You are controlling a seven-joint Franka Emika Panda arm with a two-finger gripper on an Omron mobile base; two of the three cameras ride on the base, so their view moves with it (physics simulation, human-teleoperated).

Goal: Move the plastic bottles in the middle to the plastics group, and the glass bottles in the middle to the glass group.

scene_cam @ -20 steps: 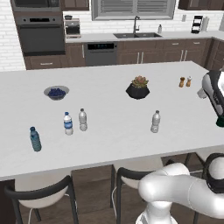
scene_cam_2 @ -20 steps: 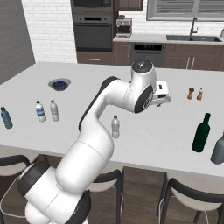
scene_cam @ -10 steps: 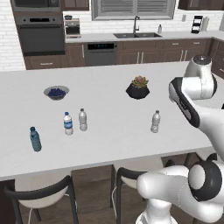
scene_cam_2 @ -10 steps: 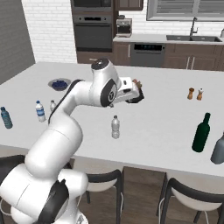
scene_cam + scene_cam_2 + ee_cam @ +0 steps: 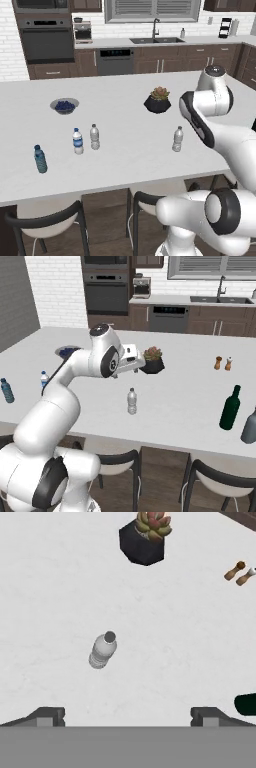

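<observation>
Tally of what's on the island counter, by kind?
Small plastic bottles: 4
Green wine bottle: 1
Grey bottle: 1
Shakers: 2
Bowl: 1
Potted plant: 1
Total: 10

The island top is a pale, matt stone-like slab with faint grey mottling, smooth all over. The clear bottle on it is see-through plastic, greyish, with a ribbed body. Further along, the blue-label bottle and the blue bottle look like the same thin plastic, the latter tinted. The green bottle is dark glass with a slight sheen. The plant pot is black and matt, faceted. The bowl looks glazed. The cabinets are dark brown wood, the oven brushed dark metal, the wall white brick. The stool has a black metal frame and a smooth pale seat.
</observation>
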